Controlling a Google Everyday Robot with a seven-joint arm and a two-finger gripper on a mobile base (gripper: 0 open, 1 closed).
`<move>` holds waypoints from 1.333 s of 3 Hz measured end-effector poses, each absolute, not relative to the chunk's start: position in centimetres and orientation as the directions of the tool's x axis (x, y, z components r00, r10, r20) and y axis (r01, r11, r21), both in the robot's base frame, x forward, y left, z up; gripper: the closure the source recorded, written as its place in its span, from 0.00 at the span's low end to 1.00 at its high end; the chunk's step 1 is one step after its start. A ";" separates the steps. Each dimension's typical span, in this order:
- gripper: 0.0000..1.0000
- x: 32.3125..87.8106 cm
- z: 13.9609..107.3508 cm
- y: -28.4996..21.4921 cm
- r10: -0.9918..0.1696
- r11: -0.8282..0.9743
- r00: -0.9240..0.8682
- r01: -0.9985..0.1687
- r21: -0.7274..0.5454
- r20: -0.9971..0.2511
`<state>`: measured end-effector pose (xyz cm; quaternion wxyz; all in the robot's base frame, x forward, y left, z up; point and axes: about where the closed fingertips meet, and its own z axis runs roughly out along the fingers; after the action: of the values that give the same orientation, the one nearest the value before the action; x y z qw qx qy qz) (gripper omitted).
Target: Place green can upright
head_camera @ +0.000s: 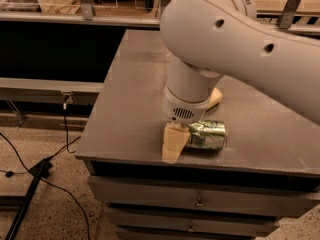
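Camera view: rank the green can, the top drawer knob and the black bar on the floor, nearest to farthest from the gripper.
1. The green can, lying on its side right at the gripper, low over the table near its front edge.
2. The drawer knob, below, on the front.
3. The black bar, far lower left.

A grey bench [130,126], the gripper [195,120] low over its front edge, has drawers [200,200] beneath, while black cables [65,124] trail across the speckled floor [60,196] at left.
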<state>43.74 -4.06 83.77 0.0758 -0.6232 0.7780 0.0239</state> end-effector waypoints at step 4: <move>1.00 46.3 92.2 -5.3 -0.889 -0.047 0.118 -0.985 -0.168 -0.441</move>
<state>46.25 -5.34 92.19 0.2177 -0.7154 0.6549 0.1092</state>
